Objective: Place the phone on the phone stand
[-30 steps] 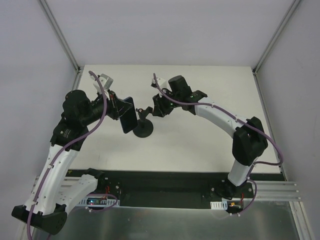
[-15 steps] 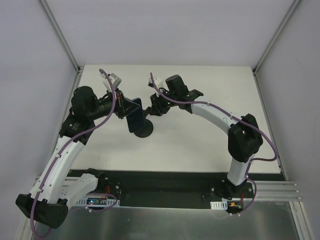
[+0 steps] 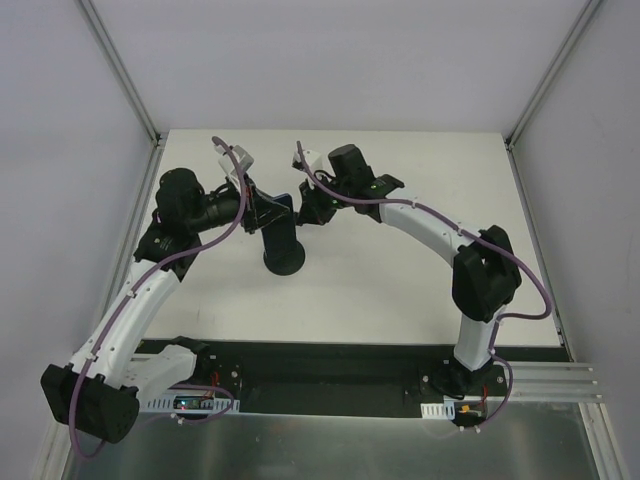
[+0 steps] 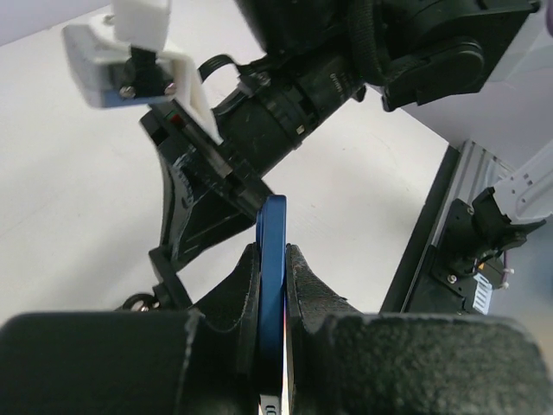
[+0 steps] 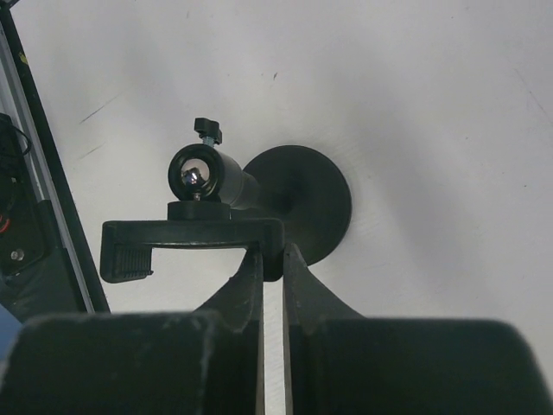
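The phone [image 4: 271, 220] held edge-on at the phone stand [image 5: 302, 194] — not yet seated.
The left gripper [image 4: 271, 259] is clenched on the phone's upper part, keeping it upright close to the stand. The right gripper [image 5: 272, 259] pinches one end of the clamp bracket [image 5: 190, 233] — probably steadying it so the phone can slide in.

Phone [image 3: 277, 228] sits just left of phone stand [image 3: 285, 262].

Readable text: none in any view.
phone [image 4: 271, 277]: pale speck on its near edge, illegible.
white tag [image 3: 437, 411]: on the base rail, too small to read.
white sticker [image 4: 480, 296]: fine lines only.
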Robot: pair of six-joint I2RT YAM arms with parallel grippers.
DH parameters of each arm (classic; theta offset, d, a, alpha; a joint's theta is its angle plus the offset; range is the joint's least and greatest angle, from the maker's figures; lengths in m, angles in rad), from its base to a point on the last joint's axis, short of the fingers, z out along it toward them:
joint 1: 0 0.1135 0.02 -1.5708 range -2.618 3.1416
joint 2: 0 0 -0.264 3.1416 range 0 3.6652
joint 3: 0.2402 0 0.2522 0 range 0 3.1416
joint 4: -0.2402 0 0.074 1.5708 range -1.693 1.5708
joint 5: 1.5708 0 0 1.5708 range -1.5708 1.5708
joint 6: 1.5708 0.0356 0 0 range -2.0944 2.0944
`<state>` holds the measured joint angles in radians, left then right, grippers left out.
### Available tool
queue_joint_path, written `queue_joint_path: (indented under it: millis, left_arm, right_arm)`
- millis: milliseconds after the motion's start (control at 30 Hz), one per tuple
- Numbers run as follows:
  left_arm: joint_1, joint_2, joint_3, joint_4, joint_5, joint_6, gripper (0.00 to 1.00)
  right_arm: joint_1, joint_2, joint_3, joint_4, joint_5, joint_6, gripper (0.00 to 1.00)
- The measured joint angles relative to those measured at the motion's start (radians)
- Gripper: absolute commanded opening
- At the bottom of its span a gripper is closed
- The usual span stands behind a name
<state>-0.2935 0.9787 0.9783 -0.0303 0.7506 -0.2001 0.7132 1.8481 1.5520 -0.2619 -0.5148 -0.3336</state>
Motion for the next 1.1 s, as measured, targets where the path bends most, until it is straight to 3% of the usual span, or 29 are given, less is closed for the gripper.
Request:
queue_joint_path:
  millis: [300,433,867,1100]
  left_arm:
    - [-0.024,0.154,-0.091,0.384,0.267,0.01,0.0]
    - [-0.035,0.267,-0.083,0.483,0.375,0.024,0.0]
    - [-0.046,0.466,0.003,0.529,0.46,0.102,0.0]
    - [-0.045,0.48,0.009,0.529,0.467,0.143,0.0]
  right_arm:
    - [-0.004,0.063,0.106,-0.103,-0.087,-0.107,0.0]
    - [-0.006,0.101,0.165,-0.169,-0.146,-0.16,0.0]
    - [-0.027,0.113,0.182,-0.192,-0.183,-0.187,0.0]
    - [-0.037,0.113,0.182,-0.192,-0.192,-0.184,0.0]
